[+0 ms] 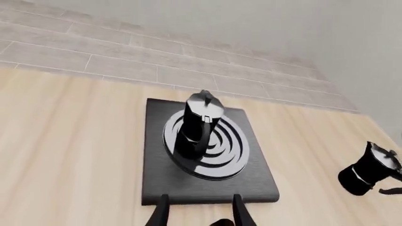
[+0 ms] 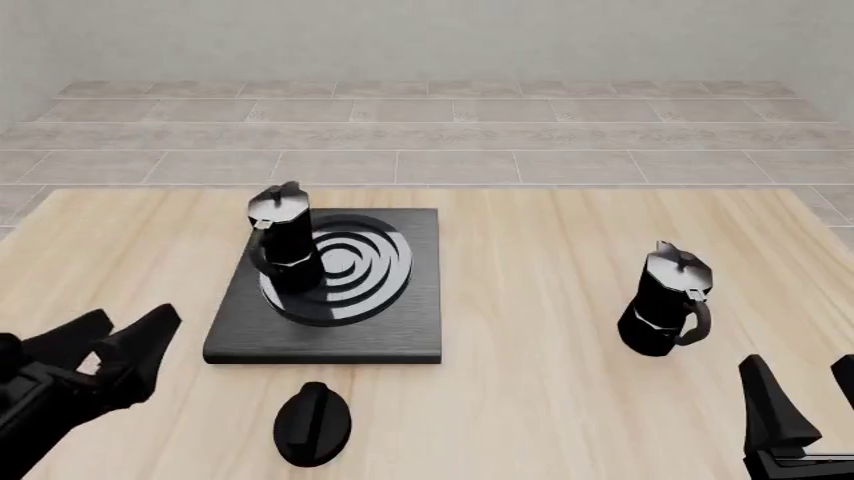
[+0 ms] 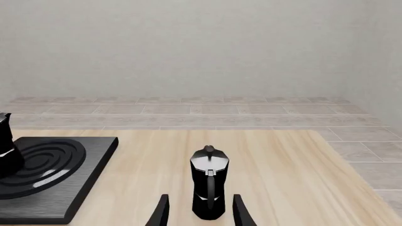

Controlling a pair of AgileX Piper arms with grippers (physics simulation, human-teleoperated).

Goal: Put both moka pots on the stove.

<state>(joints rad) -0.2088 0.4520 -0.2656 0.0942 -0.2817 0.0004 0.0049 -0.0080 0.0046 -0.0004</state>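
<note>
One small glossy black faceted moka pot (image 2: 284, 250) w/ a silver-grey pointed lid & knob stood upright on the flat rectangular black stove slab (image 2: 400, 335), on the left part of the round burner of concentric silver-grey rings (image 2: 358, 268); in the left wrist view the same pot (image 1: 199, 127) showed its curved black handle toward the camera, its base on the rings, the stove (image 1: 257, 181) spread wide around it. The second moka pot (image 2: 667, 300), same look, glossy black body w/ grey lid, spout & curved handle on its right, stood upright on the pale wooden table (image 2: 534, 400), well apart from the stove, to its right in the front view. In the right wrist view that pot (image 3: 209, 183) sat between the two dark fingers, handle facing the camera; whether the fingers touched it couldn't be told. Left gripper (image 2: 118, 340) hung low at the near left, fingers spread, nothing in them; the left wrist view showed the fingertips (image 1: 162, 212) apart, short of the stove's near edge. Right gripper (image 2: 801, 400) was at the near right corner, fingers apart, near the second pot. A black oval knob (image 2: 312, 425) lay on the table just in front of the stove.
</note>
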